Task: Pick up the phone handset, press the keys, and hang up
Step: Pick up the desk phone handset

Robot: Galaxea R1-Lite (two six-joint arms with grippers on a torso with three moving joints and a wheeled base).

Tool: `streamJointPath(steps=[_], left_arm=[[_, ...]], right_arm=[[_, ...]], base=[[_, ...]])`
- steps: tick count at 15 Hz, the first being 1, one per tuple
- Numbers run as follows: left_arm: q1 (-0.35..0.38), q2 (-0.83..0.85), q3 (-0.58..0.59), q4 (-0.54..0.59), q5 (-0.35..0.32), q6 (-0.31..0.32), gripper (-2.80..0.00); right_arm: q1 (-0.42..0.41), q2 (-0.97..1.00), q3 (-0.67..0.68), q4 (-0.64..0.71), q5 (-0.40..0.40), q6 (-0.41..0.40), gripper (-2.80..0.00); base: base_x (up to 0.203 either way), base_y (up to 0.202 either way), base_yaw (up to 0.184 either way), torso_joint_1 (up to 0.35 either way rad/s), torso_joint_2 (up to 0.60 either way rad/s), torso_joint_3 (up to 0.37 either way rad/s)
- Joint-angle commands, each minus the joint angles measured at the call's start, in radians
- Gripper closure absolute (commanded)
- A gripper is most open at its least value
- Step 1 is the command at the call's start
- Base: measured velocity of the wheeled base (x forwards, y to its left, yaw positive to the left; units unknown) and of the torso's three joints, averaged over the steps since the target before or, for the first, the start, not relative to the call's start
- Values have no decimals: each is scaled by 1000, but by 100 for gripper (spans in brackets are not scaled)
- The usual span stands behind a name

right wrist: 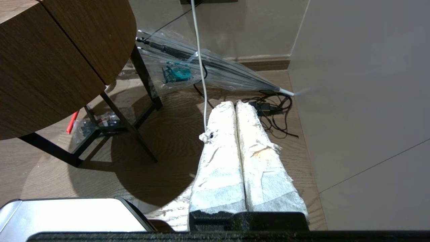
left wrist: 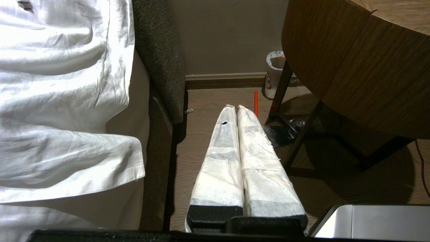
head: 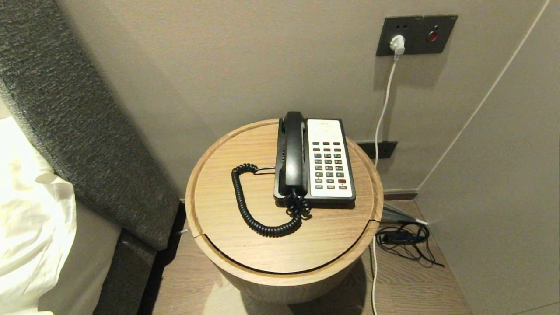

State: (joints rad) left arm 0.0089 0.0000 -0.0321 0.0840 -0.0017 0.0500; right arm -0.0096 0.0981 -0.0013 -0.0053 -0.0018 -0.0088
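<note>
A desk phone (head: 326,159) with a white keypad face (head: 330,164) sits on the round wooden side table (head: 245,197). Its black handset (head: 293,153) rests in the cradle on the phone's left side. A black coiled cord (head: 251,205) loops from it over the tabletop. Neither gripper shows in the head view. My left gripper (left wrist: 235,107) is shut and empty, at about table-top height between the bed and the table. My right gripper (right wrist: 234,103) is shut and empty, at about table-top height to the right of the table. Both have white-wrapped fingers.
A bed with white sheets (head: 30,210) and a grey headboard (head: 78,122) stands left. A wall (head: 503,175) stands close on the right. A white cable (head: 385,100) hangs from a wall socket. A clear umbrella (right wrist: 208,67) and black cables (head: 404,238) lie on the floor.
</note>
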Motion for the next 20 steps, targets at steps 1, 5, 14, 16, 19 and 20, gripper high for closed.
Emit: streamJointPath(steps=[1,5,14,16,19,20], left_arm=[[0,2,0,0,-1,-1,0],[0,2,0,0,0,0,0],[-1,8,-94,47,-17,-7,0],[-1,83,-299,148,-59,-14,0],[-1,408,-697,300,-205,-40,0],[-1,536,-821,346,-277,-47,0]], right_arm=[[0,2,0,-1,0,0,0],[0,2,0,-1,0,0,0],[-1,2,1,-1,0,0,0],[0,2,0,-1,0,0,0],[0,2,0,-1,0,0,0],[0,2,0,-1,0,0,0]], base=[[0,0,0,0,0,0],[0,0,0,0,0,0],[0,0,0,0,0,0],[0,0,0,0,0,0],[0,0,0,0,0,0],[0,0,0,0,0,0]])
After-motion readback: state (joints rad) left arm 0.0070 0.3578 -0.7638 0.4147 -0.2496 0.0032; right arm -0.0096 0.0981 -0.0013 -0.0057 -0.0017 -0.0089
